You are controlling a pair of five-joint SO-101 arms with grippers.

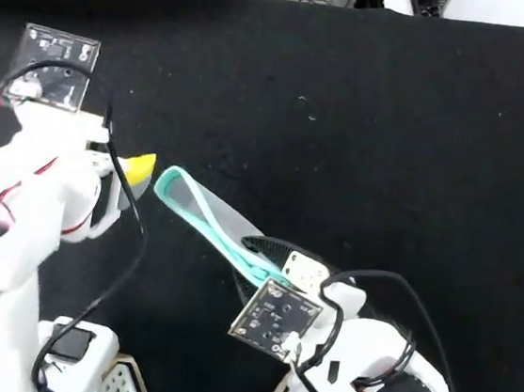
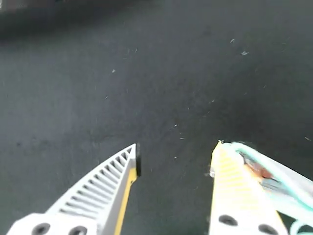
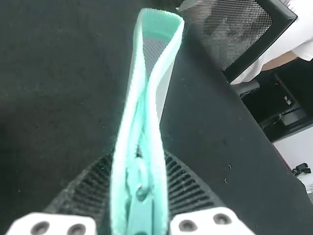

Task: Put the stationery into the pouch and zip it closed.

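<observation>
bright even light, faint shadows

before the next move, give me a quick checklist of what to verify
1. Right tool shut on the pouch: ok.
2. Left tool open: ok.
3. Left tool at the pouch's far end, with nothing between its fingers: ok.
4. Pouch zipped closed: not ok, the far end gapes.
5. All stationery inside the pouch: cannot tell.
</observation>
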